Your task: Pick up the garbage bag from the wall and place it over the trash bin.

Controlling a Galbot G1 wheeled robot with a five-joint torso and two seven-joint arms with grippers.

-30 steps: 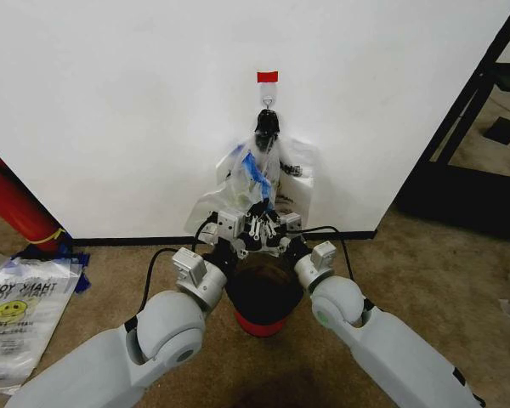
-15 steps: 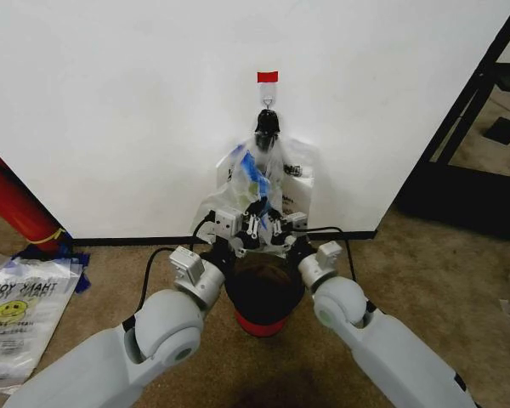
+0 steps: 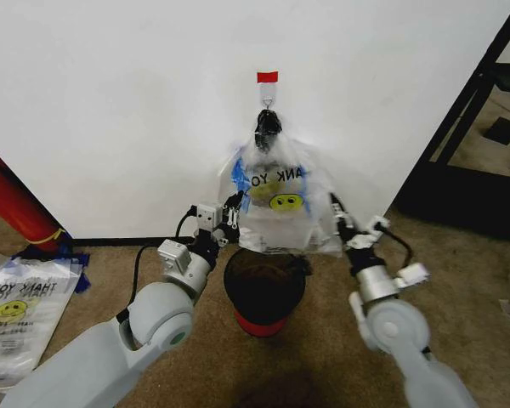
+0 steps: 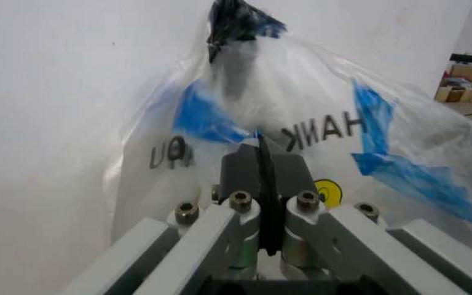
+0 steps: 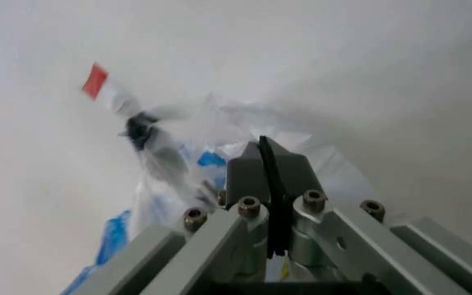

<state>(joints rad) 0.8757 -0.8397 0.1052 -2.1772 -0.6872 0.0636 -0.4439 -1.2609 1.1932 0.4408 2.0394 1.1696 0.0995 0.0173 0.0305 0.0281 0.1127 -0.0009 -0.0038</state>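
Now both end effectors, left [image 3: 235,211] and right [image 3: 335,209], pinched shut on the thin clear printed garbage bag [image 3: 279,204], have spread it wide above the black wire-mesh trash bin [image 3: 264,289], ready for unhooking.

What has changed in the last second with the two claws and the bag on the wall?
Both claws moved apart: the left claw to its left, the right claw to its right. Each is shut on a side of the bag, which they have pulled wide open, print showing, above the bin. The bag's top still hangs at the clip; the bin has not moved.
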